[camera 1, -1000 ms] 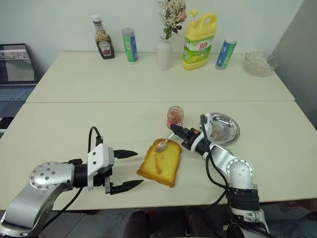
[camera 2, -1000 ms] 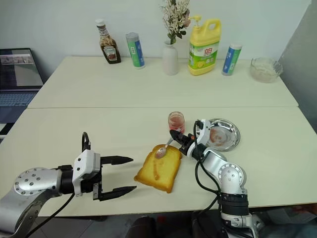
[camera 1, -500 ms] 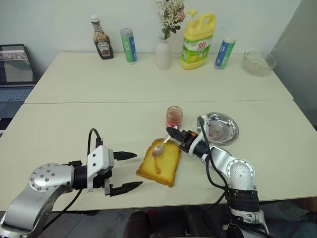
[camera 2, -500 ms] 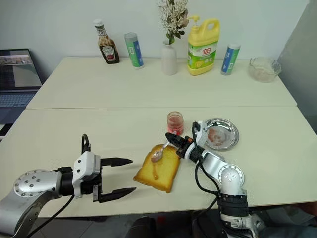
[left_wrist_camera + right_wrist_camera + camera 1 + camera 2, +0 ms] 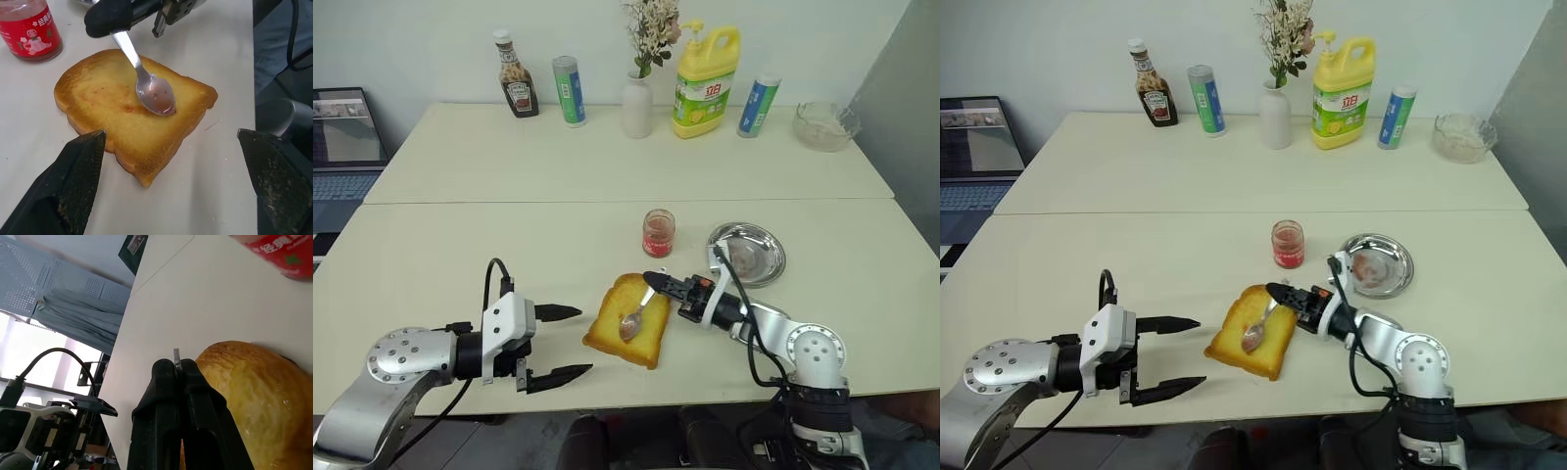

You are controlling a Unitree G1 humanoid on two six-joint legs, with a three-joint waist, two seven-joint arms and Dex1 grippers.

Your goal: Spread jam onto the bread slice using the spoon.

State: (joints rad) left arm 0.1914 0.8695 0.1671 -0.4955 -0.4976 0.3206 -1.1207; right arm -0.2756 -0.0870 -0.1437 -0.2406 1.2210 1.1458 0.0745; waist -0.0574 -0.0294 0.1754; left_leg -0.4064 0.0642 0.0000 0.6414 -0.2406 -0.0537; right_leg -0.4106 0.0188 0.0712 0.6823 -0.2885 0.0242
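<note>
1. We're pinching the spoon (image 5: 146,81) by its handle in our right gripper (image 5: 655,281), jaws clamped tight, bowl resting on the bread slice (image 5: 628,321).
2. Our left gripper (image 5: 570,343) is hanging wide apart, just left of the bread.
3. The jam (image 5: 658,233) is sitting just behind the bread.

Bright even indoor light, soft shadows, sharp frames (wrist fingers blurred)
</note>
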